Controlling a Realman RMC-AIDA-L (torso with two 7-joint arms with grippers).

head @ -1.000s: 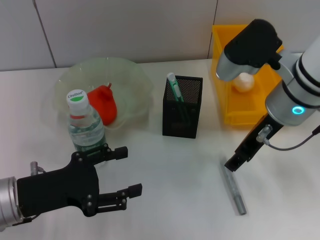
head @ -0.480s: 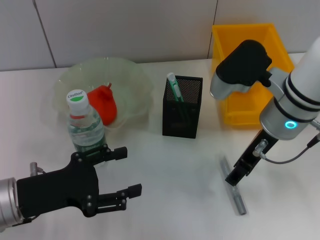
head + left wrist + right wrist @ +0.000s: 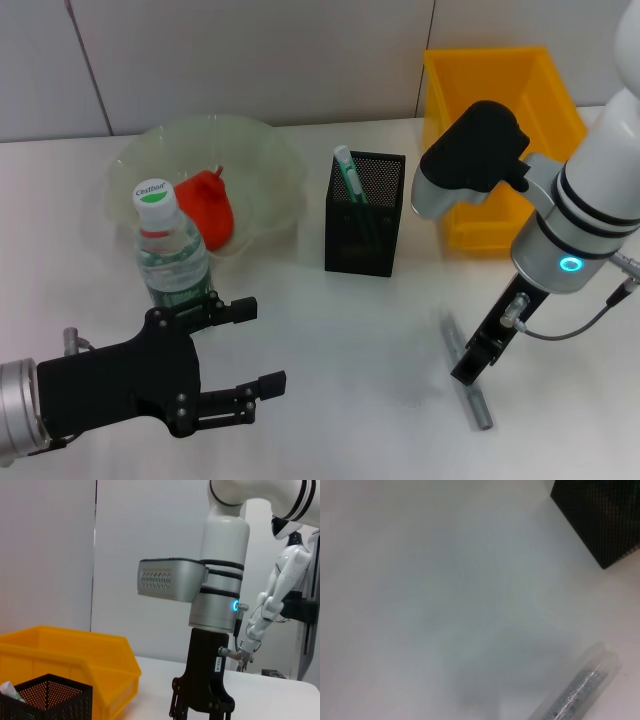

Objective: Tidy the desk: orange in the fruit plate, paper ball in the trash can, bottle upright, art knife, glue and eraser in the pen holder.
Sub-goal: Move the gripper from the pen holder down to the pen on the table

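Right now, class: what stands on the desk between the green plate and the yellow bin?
In the head view, the black mesh pen holder stands between the plate and the bin.

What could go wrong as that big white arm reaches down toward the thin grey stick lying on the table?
1. The thin grey stick-shaped tool lies flat on the white table; the right gripper sits right over it and might nudge or roll it instead of catching it.
2. The black mesh pen holder already holds a green-and-white pen, which could block the drop.
3. The idle left gripper hangs beside the upright clear plastic bottle; any swing could topple it.
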